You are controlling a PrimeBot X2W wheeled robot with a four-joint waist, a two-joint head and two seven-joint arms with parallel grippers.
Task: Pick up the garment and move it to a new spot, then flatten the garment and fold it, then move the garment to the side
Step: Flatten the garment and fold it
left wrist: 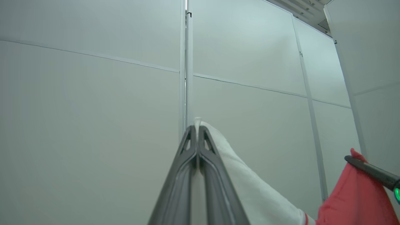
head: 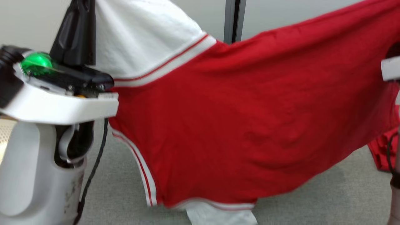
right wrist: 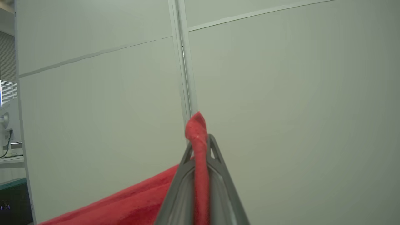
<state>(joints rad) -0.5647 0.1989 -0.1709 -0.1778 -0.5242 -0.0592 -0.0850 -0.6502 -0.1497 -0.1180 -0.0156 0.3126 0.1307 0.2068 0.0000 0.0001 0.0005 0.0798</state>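
Note:
The garment [head: 250, 118] is a red shirt with white sleeves and red-and-white trim, stretched out in the air between my two arms. In the head view my left wrist [head: 59, 93] is at the left, its dark fingers [head: 75, 37] pointing up into a white sleeve [head: 140, 37]. The left wrist view has my left gripper [left wrist: 197, 128] shut on the white cloth [left wrist: 250, 187]. My right gripper [right wrist: 200, 140] is shut on a bunched red edge [right wrist: 197, 128], and red cloth [right wrist: 125, 206] trails off to its lower left. A white part [head: 218, 215] hangs at the bottom.
A grey surface [head: 328, 193] lies under the hanging garment. Pale partition walls with a dark post [head: 234, 18] stand close behind. My right arm's pale casing [head: 390, 68] is at the right edge. A desk with equipment [right wrist: 7, 131] shows far left in the right wrist view.

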